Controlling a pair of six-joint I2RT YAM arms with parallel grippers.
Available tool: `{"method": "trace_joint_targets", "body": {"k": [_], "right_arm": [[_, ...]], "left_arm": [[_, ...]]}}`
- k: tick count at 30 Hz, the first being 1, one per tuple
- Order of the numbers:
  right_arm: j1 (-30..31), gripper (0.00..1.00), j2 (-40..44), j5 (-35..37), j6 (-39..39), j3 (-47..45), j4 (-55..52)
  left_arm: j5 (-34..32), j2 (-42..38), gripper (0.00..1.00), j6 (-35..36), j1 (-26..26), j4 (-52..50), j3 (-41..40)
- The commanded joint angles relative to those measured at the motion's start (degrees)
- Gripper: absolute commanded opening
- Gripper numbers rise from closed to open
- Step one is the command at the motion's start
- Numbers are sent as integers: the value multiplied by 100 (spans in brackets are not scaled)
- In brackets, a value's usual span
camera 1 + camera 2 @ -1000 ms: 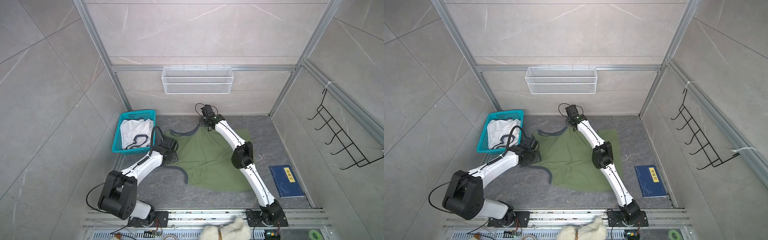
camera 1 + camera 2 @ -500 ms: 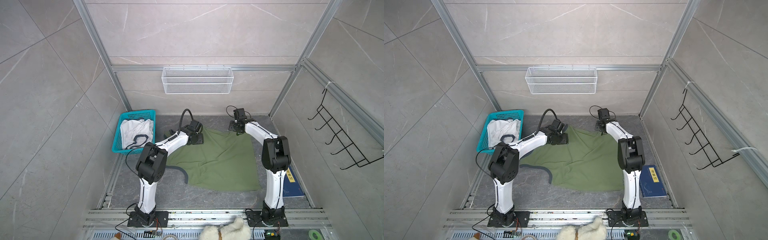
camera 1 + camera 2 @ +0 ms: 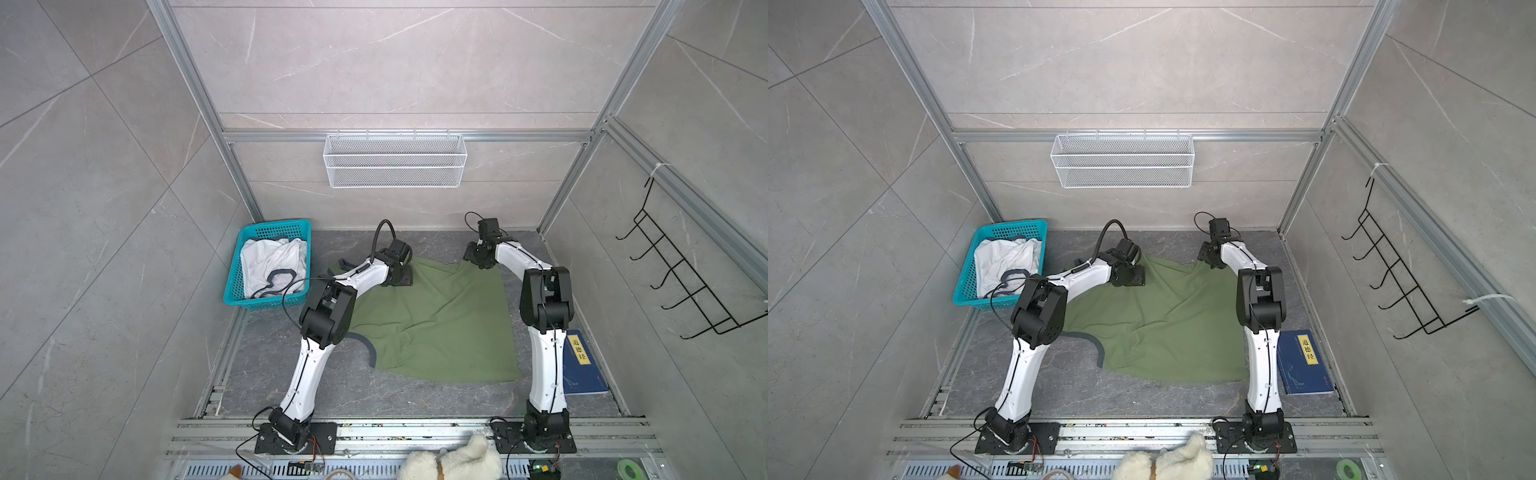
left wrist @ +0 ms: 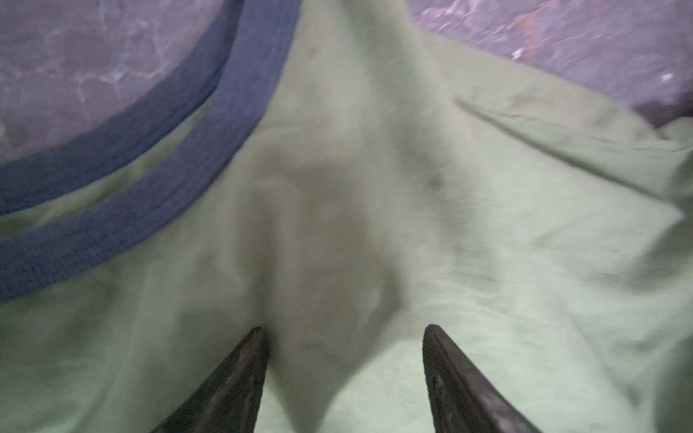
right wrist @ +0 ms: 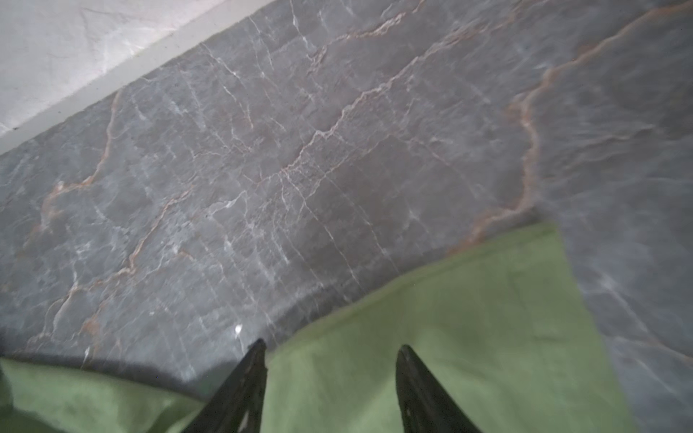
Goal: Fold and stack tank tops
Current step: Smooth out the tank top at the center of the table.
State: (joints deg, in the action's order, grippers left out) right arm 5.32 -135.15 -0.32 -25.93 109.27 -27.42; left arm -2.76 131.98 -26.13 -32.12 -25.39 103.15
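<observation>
In the last second my arms have both swung to the right, and the olive green tank top [image 3: 436, 324] lies about as wide as before on the table [image 3: 374, 399], its far edge now running between my left jaws and right jaws. Both pairs stand spread, tips on the cloth, pinching nothing I can see. It lies almost flat, so folding can start soon, I judge; the white tank top [image 3: 270, 262] waits in the basket [image 3: 274, 226].
</observation>
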Motion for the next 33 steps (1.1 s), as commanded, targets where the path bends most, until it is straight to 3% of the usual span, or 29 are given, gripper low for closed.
{"method": "trace_joint_targets", "body": {"k": [1,9,16,24,33], "right_arm": [[-83,57,-335,-282,-478,259,-638],[-663,57,-529,-681,-1223,206,-849],[-795,57,-522,-1013,-1145,217,-587],[-708,58,177,-1575,-739,-250,-88],[-708,58,1173,-1338,-613,-1435,159]], "left_arm": [[-75,-155,69,-31,115,60,-345],[-186,-525,69,-205,210,356,-1259],[-78,-894,69,-301,217,574,-1886],[289,-683,70,-94,162,85,-370],[634,731,67,114,121,-256,1598]]}}
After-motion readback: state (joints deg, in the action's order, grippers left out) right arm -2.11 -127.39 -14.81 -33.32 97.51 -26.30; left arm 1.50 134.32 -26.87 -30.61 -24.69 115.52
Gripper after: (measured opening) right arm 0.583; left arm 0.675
